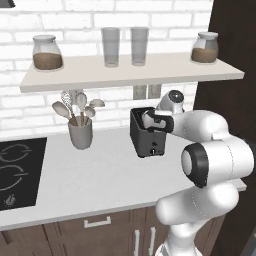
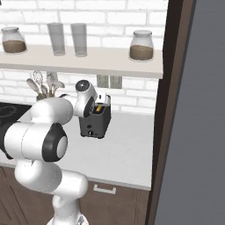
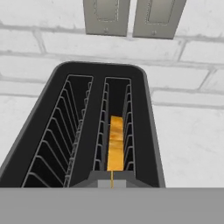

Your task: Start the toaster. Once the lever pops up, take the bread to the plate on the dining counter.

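A white robot arm reaches over the toaster (image 1: pixel 147 134) on a pale kitchen counter (image 1: pixel 100 185), its gripper (image 1: pixel 150 120) poised right above the appliance's near end with the jaws pressed together and nothing between them. The small dark toaster stands toward the back of the counter, near the white brick wall (image 1: pixel 30 117), below a pair of grey wall outlets (image 3: pixel 133 17). Seen from the hand, the toaster shows two wire-lined slots: the left one holds nothing, while the bread (image 3: pixel 116 148), a golden slice standing on edge, sits low in the right slot, toward the near end of it, its top edge below the toaster's rim.

To the toaster's left, well apart, a grey utensil cup (image 1: pixel 80 134) holds spoons and a whisk, and bare counter lies between the two. Farther left, a black cooktop (image 1: pixel 17 172) is set into the counter, up to the picture's edge. In front of the toaster the counter runs open to its front edge, above dark wood cabinet doors (image 1: pixel 95 235) with light handles.

Overhead room is tighter: a pale shelf (image 1: pixel 130 72) juts from the wall above the toaster, carrying two clear glasses (image 1: pixel 125 46) in the middle and a lidded jar (image 1: pixel 47 52) of brown contents toward each end. On the right, a tall dark brown panel (image 2: pixel 169 110) closes off the counter's end, with a strip of bare counter between it and the toaster.
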